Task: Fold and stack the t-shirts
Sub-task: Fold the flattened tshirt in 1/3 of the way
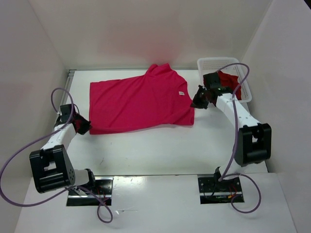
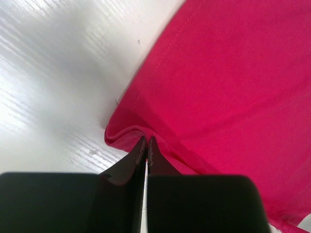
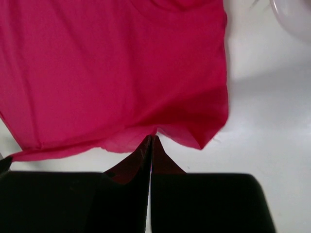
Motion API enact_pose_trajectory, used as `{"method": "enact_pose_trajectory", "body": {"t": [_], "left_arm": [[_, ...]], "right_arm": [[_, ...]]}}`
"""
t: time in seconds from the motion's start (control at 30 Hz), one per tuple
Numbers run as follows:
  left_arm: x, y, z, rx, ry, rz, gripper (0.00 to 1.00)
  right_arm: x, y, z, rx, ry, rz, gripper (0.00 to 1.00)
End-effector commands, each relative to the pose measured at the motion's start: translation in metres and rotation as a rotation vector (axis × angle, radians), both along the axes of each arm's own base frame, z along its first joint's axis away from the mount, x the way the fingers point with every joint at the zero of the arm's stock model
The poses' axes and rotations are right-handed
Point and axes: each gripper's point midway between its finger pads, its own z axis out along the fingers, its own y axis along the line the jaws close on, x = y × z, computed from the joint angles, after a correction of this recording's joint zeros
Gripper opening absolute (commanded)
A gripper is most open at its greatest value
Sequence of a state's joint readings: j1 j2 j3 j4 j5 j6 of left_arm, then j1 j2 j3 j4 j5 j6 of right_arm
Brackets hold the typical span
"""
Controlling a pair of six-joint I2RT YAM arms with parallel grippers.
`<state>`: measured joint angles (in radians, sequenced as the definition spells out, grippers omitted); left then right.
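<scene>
A bright magenta-pink t-shirt (image 1: 141,102) lies spread flat on the white table, collar toward the right. My left gripper (image 1: 87,127) sits at the shirt's near left corner. In the left wrist view it (image 2: 146,141) is shut on the bunched hem of the shirt (image 2: 223,82). My right gripper (image 1: 197,103) is at the shirt's right edge. The right wrist view shows it (image 3: 152,138) shut on a puckered bit of the shirt's (image 3: 112,63) edge. A dark red t-shirt (image 1: 227,77) lies crumpled in the basket.
A white mesh basket (image 1: 209,61) stands at the back right corner, right behind my right arm; its rim (image 3: 296,12) shows in the right wrist view. White walls enclose the table on three sides. Bare tabletop (image 1: 160,145) lies in front of the shirt.
</scene>
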<state>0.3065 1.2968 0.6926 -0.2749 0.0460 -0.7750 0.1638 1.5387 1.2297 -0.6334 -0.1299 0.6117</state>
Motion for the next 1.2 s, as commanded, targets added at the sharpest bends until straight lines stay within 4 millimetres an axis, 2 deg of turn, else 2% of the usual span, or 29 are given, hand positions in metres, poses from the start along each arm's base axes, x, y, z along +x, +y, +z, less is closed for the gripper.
{"method": "enact_pose_trajectory", "body": {"t": [0.0, 0.03, 0.07, 0.1, 0.13, 0.17, 0.23, 0.27, 0.3, 0.47, 0.5, 0.57, 0.6, 0.67, 0.7, 0.77, 0.8, 0.83, 0.87, 0.9, 0.97, 1.0, 1.07, 1.1, 1.13, 1.17], "left_arm": [[0.026, 0.013, 0.019, 0.027, -0.084, 0.031, 0.00], [0.029, 0.014, 0.018, 0.024, -0.076, 0.031, 0.00], [0.029, 0.013, 0.015, 0.022, -0.068, 0.031, 0.00], [0.032, 0.015, 0.017, 0.023, -0.072, 0.031, 0.00], [0.036, 0.016, 0.019, 0.026, -0.081, 0.031, 0.00], [0.040, 0.017, 0.019, 0.026, -0.081, 0.031, 0.00], [0.044, 0.018, 0.017, 0.025, -0.078, 0.031, 0.00], [0.049, 0.020, 0.020, 0.028, -0.089, 0.031, 0.00], [0.050, 0.020, 0.012, 0.023, -0.072, 0.031, 0.00], [0.069, 0.028, 0.003, 0.023, -0.066, 0.044, 0.00], [0.071, 0.028, -0.003, 0.018, -0.049, 0.044, 0.00], [0.081, 0.032, 0.000, 0.023, -0.065, 0.044, 0.00], [0.084, 0.033, -0.004, 0.021, -0.059, 0.044, 0.00], [0.092, 0.035, -0.002, 0.024, -0.071, 0.044, 0.01], [0.093, 0.036, -0.008, 0.021, -0.061, 0.044, 0.03], [0.100, 0.036, -0.007, 0.014, -0.082, 0.046, 0.05], [0.106, 0.038, -0.001, 0.020, -0.102, 0.046, 0.05], [0.105, 0.038, -0.006, 0.017, -0.090, 0.046, 0.05], [0.111, 0.039, 0.001, 0.017, -0.113, 0.053, 0.05], [0.111, 0.039, -0.003, 0.015, -0.105, 0.053, 0.06], [0.114, 0.040, 0.002, 0.018, -0.117, 0.053, 0.08], [0.117, 0.041, 0.005, 0.027, -0.124, 0.045, 0.10], [0.115, 0.041, 0.014, 0.033, -0.145, 0.045, 0.29], [0.116, 0.041, 0.020, 0.037, -0.158, 0.045, 0.37], [0.112, 0.042, 0.021, 0.053, -0.158, 0.046, 0.45], [0.109, 0.043, 0.035, 0.068, -0.184, 0.052, 0.55]], "right_arm": [[0.045, 0.001, 0.021, -0.034, -0.110, 0.010, 0.00], [0.053, 0.003, 0.010, -0.037, -0.092, 0.010, 0.00], [0.059, 0.004, 0.009, -0.038, -0.090, 0.011, 0.00], [0.072, 0.006, 0.020, -0.032, -0.122, 0.010, 0.00], [0.079, 0.007, 0.014, -0.034, -0.110, 0.010, 0.00], [0.091, 0.009, 0.027, -0.034, -0.147, 0.016, 0.00], [0.101, 0.008, 0.029, -0.045, -0.148, 0.007, 0.00], [0.114, 0.010, 0.031, -0.043, -0.159, 0.007, 0.00], [0.117, 0.010, 0.027, -0.052, -0.145, 0.016, 0.00], [0.150, 0.014, 0.006, -0.061, -0.135, 0.010, 0.00], [0.153, 0.015, 0.003, -0.062, -0.132, 0.010, 0.00], [0.164, 0.017, 0.004, -0.059, -0.145, 0.010, 0.00], [0.170, 0.016, -0.009, -0.070, -0.133, 0.004, 0.00], [0.180, 0.015, -0.011, -0.078, -0.143, -0.004, 0.00], [0.181, 0.014, -0.026, -0.084, -0.114, -0.016, 0.00], [0.190, 0.016, -0.024, -0.082, -0.129, -0.017, 0.00], [0.190, 0.016, -0.032, -0.084, -0.115, -0.016, 0.00], [0.194, 0.016, -0.024, -0.081, -0.135, -0.017, 0.00], [0.196, 0.017, -0.020, -0.079, -0.144, -0.018, 0.00], [0.199, 0.015, -0.023, -0.086, -0.145, -0.023, 0.00], [0.204, 0.017, -0.011, -0.075, -0.172, -0.032, 0.02], [0.207, 0.017, -0.012, -0.075, -0.173, -0.032, 0.05], [0.207, 0.017, -0.010, -0.075, -0.173, -0.032, 0.13], [0.206, 0.017, -0.003, -0.073, -0.185, -0.033, 0.23], [0.202, 0.016, 0.007, -0.070, -0.197, -0.033, 0.28], [0.200, 0.018, 0.013, -0.061, -0.208, -0.028, 0.32]]}}
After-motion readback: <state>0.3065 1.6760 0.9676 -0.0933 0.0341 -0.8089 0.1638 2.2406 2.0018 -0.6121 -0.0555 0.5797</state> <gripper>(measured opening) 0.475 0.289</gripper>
